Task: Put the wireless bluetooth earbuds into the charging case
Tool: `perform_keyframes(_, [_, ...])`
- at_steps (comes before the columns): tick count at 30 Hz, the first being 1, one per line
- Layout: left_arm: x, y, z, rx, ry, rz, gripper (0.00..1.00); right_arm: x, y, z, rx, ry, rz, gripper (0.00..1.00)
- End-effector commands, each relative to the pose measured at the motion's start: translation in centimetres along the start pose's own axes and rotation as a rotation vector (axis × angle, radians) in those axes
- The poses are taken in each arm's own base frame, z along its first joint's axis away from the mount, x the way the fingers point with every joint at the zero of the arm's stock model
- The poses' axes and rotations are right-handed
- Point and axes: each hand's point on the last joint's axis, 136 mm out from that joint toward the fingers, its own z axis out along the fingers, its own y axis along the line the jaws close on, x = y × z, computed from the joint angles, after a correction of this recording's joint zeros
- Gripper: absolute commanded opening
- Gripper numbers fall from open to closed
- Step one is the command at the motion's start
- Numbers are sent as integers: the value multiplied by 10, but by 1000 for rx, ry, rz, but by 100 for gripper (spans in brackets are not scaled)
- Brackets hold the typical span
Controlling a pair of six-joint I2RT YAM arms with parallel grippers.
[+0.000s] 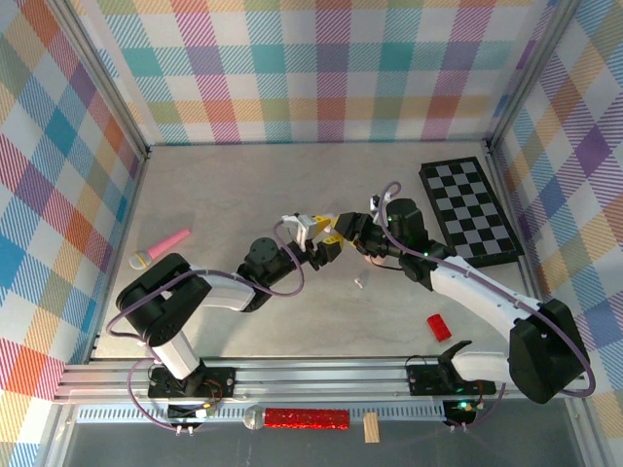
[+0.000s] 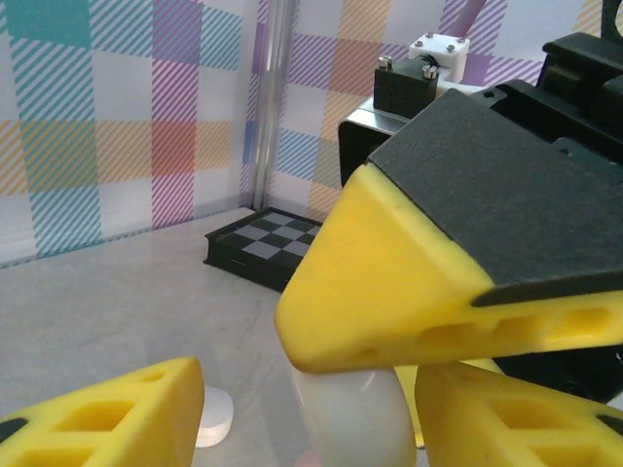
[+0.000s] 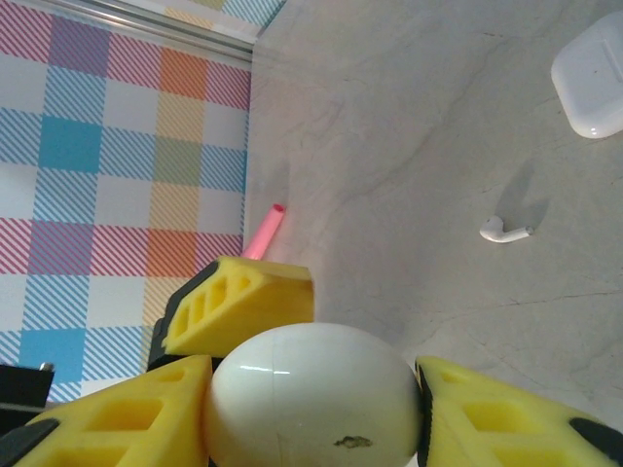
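Left fingers (image 2: 107, 418), half-spread, are bracketing the white egg-shaped object (image 3: 311, 399) at mid-table, one of them standing clear of its shell. Right fingers (image 3: 506, 418) are clamping the same object from both sides. Slightly right and nearer, one earbud (image 1: 358, 283) is lying loose on the table (image 1: 243, 195). Risk: two grips are competing on a smooth, rounded shell, so uneven squeeze or pull is likely to be twisting the object or popping it free.

In the right wrist view the white egg-shaped object runs off the bottom edge, the case (image 3: 594, 73) off the right (top corner). From overhead the earbud (image 1: 358, 283) is too small to detail.
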Motion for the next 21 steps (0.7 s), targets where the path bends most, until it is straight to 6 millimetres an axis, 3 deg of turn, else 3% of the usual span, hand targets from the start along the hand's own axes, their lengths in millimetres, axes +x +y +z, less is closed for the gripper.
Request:
perform_keyframes(1, [-13, -10, 7, 51, -53, 9, 52, -1, 16, -5, -68, 0, -10, 47])
perform_keyframes(6, [-14, -13, 6, 69, -51, 4, 27, -2, 14, -7, -55, -8, -20, 48])
perform_keyframes(8, [-14, -15, 3, 86, -43, -4, 22, -4, 14, -9, -47, -18, -31, 50])
perform_keyframes(13, [-13, -18, -9, 176, 5, -24, 18, -13, 13, -21, -2, -48, -121, 68])
perform_keyframes(16, [-14, -20, -19, 259, 59, -25, 18, -17, 18, -36, 18, -53, -316, 73])
perform_keyframes(21, [-29, -39, -41, 444, 123, -26, 17, 10, 37, -65, 22, 133, -822, 72])
